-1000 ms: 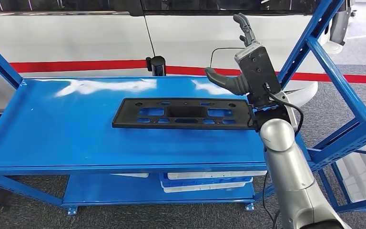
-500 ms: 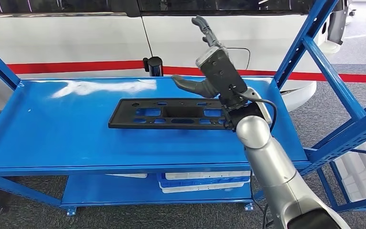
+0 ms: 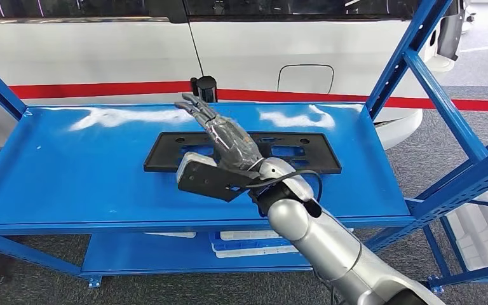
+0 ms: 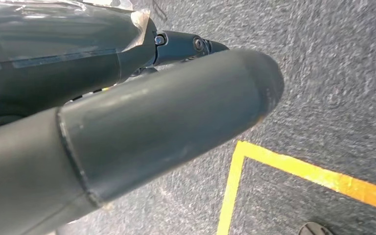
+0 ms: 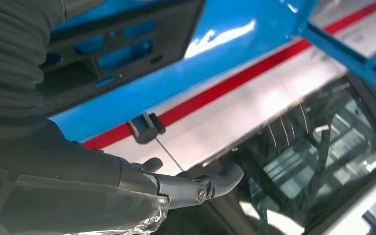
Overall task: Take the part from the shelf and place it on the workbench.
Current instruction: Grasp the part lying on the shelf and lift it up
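Part: a flat black plastic panel (image 3: 305, 152), long and thin, pierced by rectangular cut-outs; it lies flat on the top deck of the blue shelf (image 3: 70, 171), near the middle of that deck and somewhat toward the rear edge.

Likely handling: judged light and fairly stiff, yet long enough to flex or tip if lifted by one end. The smooth plastic on the glossy painted deck could well slide when pushed instead of rising.

Suggested hold: along a long edge close to mid-length, or through one of the central cut-outs, so that the panel hangs level.

Right hand (image 3: 222, 136): stretched out over the left half of the part, palm turned down, fingers extended and slightly apart, pointing toward the back of the shelf. It grips nothing. Whether the palm touches the panel cannot be told.

Right hand, wrist view (image 5: 196, 188): fingertips reach past the shelf's rear edge, toward the white vehicle (image 3: 101, 57) behind it.

Left hand (image 4: 127, 127): hangs low over grey carpet, away from the shelf; how its fingers lie cannot be told.
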You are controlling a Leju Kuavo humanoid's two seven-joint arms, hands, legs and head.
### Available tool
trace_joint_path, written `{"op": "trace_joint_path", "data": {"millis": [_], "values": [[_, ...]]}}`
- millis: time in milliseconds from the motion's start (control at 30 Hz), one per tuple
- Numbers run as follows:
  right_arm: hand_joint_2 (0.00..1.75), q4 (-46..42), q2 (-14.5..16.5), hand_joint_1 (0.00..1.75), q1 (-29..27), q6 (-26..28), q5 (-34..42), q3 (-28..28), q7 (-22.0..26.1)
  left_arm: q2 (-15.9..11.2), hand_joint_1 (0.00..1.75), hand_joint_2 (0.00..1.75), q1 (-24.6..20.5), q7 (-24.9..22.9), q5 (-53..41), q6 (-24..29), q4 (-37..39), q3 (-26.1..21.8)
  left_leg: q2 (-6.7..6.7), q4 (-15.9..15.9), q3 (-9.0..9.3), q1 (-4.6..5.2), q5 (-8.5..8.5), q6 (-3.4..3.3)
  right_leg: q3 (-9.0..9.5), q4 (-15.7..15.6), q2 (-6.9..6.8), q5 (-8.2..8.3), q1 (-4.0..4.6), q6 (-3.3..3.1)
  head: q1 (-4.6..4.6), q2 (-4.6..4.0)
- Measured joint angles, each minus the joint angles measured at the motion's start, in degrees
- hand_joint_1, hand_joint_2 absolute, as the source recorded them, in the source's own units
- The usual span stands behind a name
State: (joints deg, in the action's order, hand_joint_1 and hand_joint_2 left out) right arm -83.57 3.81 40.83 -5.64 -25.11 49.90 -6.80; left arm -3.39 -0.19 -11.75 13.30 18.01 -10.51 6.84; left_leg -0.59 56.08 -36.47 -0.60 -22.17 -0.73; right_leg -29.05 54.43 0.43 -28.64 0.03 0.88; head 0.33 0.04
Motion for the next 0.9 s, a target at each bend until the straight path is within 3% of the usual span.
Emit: {"op": "trace_joint_path", "data": {"millis": [167,367,900], "values": [[1.75,4.43,0.6,0.0,-0.32,1.07,-5.27,3.77,0.19,0.45,0.0,0.0,0.04,0.63,0.8,1.7,-0.02,0.14,0.0,0.0,0.01,0.0,-0.01,0.02,0.01,0.0,0.0,-0.01,0.0,0.0,-0.01,0.0],[1.75,11.77,1.34,0.0,-0.42,6.34,-15.16,5.69,0.58,1.51,0.0,0.0,0.45,1.17,2.64,3.39,-0.02,0.12,-0.01,0.0,0.01,0.0,-0.01,0.02,0.02,0.0,0.0,-0.01,0.0,0.0,0.01,0.0],[1.75,28.53,4.58,0.0,-0.44,11.76,-29.11,2.85,-0.63,3.47,0.0,0.0,0.47,1.98,4.54,6.31,-0.01,0.11,0.0,0.0,0.03,0.0,-0.01,0.02,0.04,0.0,0.0,0.0,0.0,0.01,0.0,0.0]]}}
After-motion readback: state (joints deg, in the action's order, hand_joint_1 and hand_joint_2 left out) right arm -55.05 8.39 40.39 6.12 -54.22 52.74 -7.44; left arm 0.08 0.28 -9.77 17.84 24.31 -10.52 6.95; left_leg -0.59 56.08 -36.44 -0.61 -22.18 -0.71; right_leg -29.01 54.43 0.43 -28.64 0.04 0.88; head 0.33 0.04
